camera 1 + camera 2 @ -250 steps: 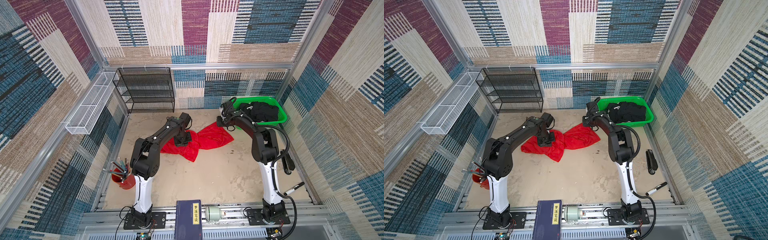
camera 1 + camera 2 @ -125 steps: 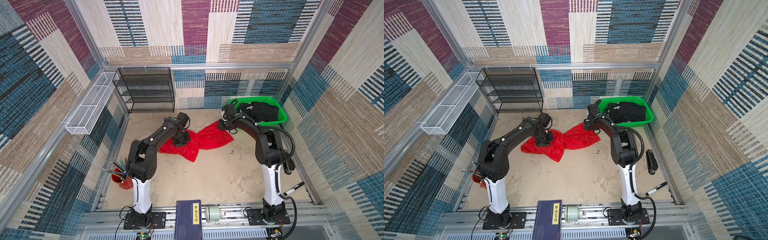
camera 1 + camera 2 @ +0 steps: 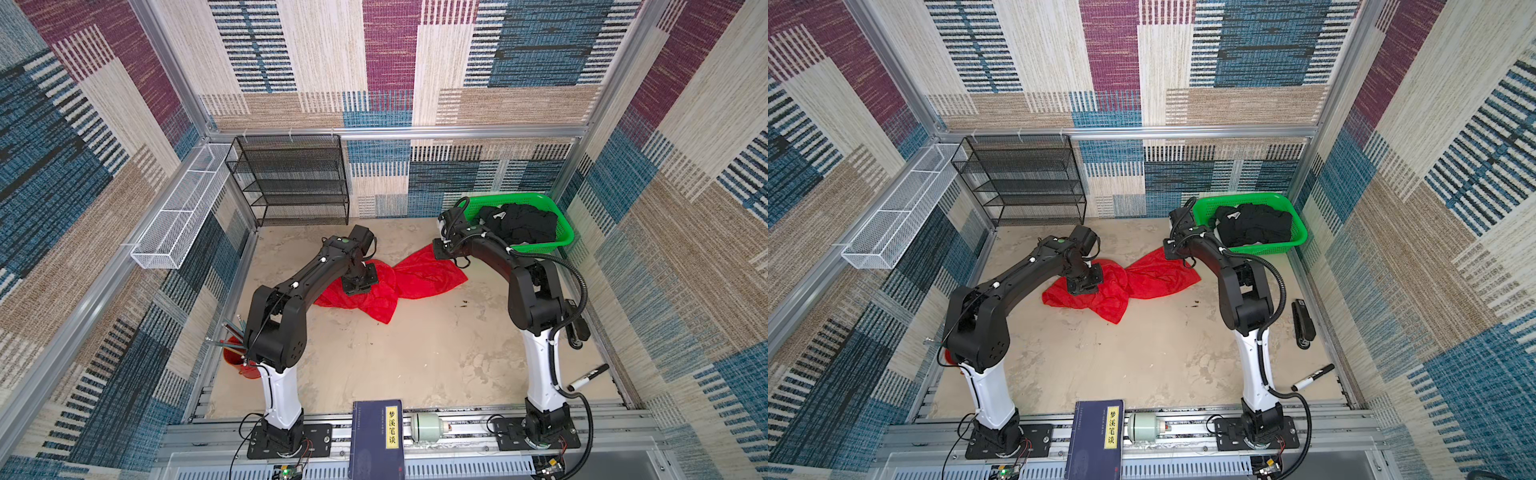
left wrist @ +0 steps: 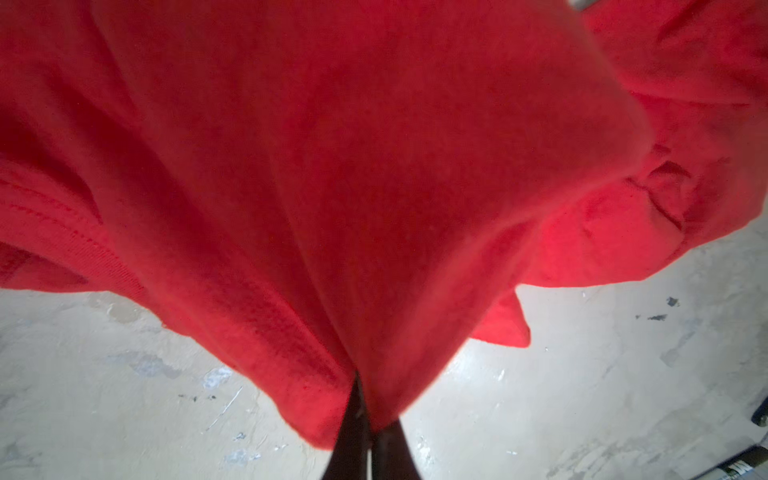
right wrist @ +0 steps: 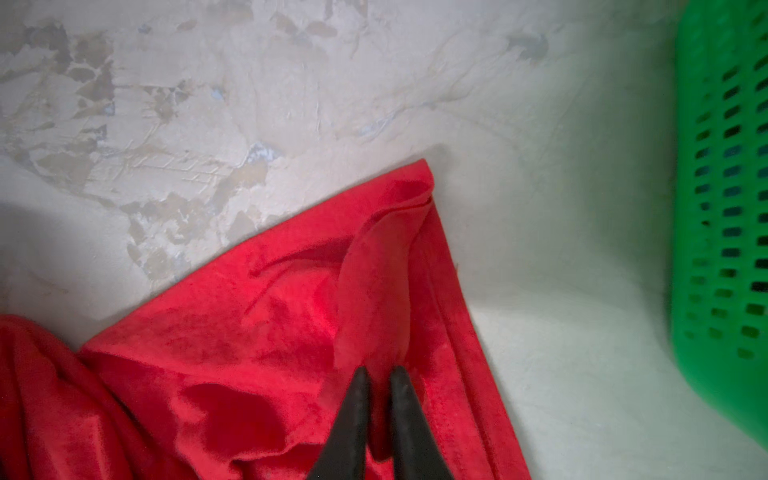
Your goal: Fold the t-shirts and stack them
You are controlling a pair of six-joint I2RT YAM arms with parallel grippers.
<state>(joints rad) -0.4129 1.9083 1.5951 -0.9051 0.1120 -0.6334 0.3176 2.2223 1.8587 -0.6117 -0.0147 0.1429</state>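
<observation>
The red t-shirt (image 3: 419,276) lies crumpled on the sandy table (image 3: 395,357), a little below the middle of the frame in both top views. It is spread in two lobes that meet at a twisted waist, with a loose flap pointing toward the lower centre.

The left gripper (image 3: 360,284) sits on the left lobe. In the left wrist view its jaws are pressed together, and red cloth bunches out from between the fingertips (image 4: 353,409) (the fabric fills most of that picture).

The right gripper (image 3: 443,249) reaches down at the upper right corner of the shirt, just left of the green basket (image 3: 562,244). In the right wrist view its two dark fingers (image 5: 357,399) stand nearly together and pinch a raised fold of red cloth close to the shirt's pointed corner. The basket wall is nearby but apart from the cloth.

The black t-shirts (image 3: 521,224) lie heaped inside the green basket at the right of the frame, against the back wall, with a bit of white showing at their left edge.
</observation>
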